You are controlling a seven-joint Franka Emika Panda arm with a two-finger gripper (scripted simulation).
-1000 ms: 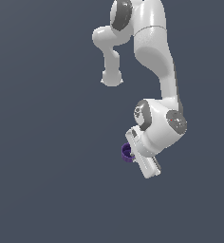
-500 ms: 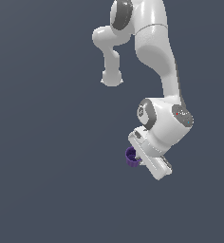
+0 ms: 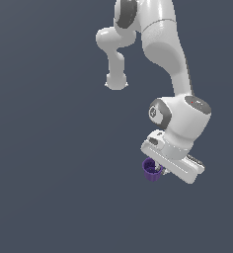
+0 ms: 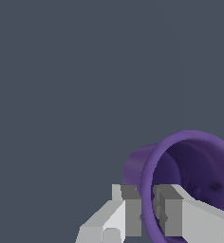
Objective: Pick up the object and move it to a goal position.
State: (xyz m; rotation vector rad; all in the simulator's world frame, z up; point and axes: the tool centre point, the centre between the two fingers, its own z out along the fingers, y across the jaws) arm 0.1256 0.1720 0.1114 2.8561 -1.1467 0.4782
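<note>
The object is a small dark purple cup (image 3: 150,169) with a hollow top. It sits right under the white gripper (image 3: 160,171) in the exterior view, partly hidden by the hand. In the wrist view the cup (image 4: 190,166) lies with its open mouth toward the camera. Its rim passes between the two grey fingertips (image 4: 130,209), one outside the wall and one inside. The gripper (image 4: 147,211) is shut on the cup's wall.
The white arm (image 3: 163,54) reaches down from the top of the exterior view. A plain dark grey surface (image 3: 49,173) fills the rest of both views.
The hand and the purple cup have moved together toward the exterior view's right and slightly down. The cup stays in the fingers.
</note>
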